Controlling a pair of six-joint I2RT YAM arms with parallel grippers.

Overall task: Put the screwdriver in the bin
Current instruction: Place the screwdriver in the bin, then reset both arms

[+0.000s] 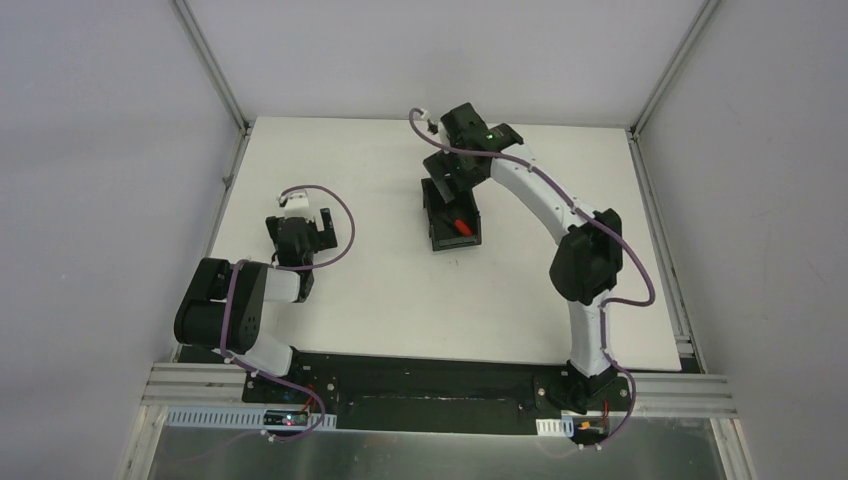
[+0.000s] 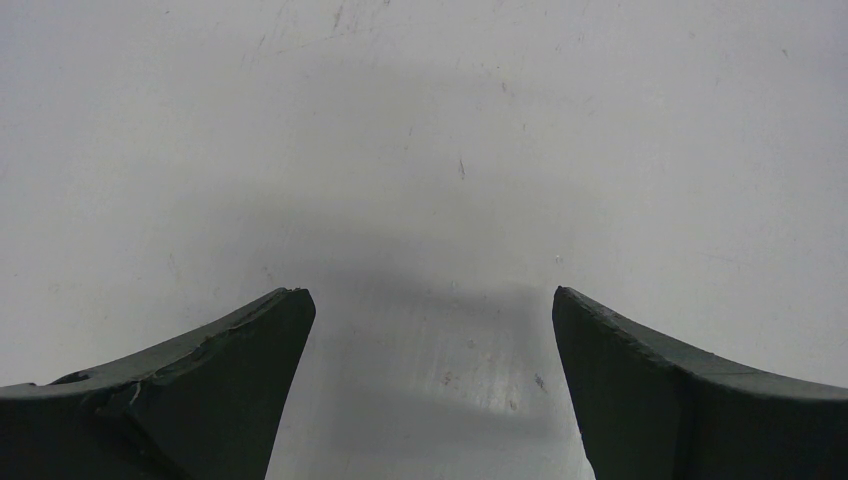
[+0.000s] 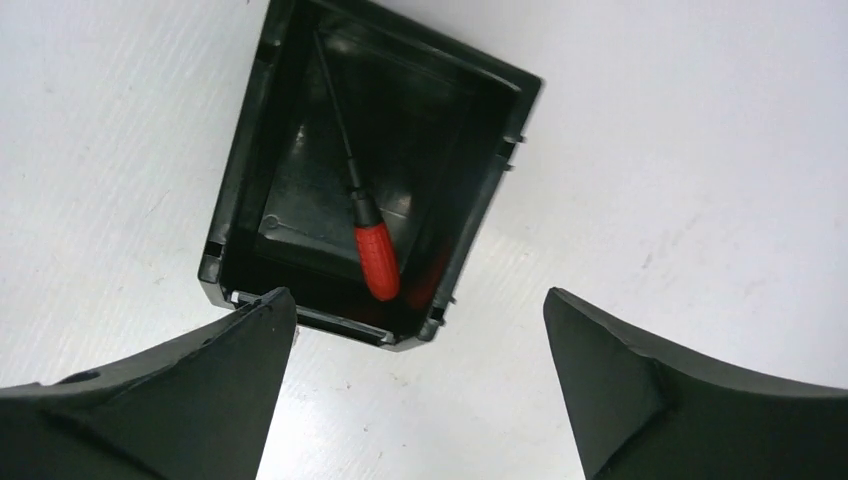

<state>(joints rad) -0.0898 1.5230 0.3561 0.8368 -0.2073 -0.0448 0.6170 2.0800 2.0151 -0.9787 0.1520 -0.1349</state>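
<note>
The black bin [image 1: 436, 218] stands on the white table near the middle back. The screwdriver [image 1: 462, 226], red handle and thin dark shaft, lies inside it. In the right wrist view the bin [image 3: 236, 190] is just beyond my fingers, with the screwdriver [image 3: 375, 255] resting slanted on its floor. My right gripper [image 3: 416, 305] is open and empty, raised above the bin's far end [image 1: 452, 172]. My left gripper [image 1: 300, 226] is open and empty over bare table at the left, also seen in its wrist view [image 2: 432, 295].
The white table [image 1: 360, 300] is bounded by grey walls and metal frame rails [image 1: 215, 70] at the back corners. A black base strip [image 1: 430, 385] runs along the near edge between the arm mounts.
</note>
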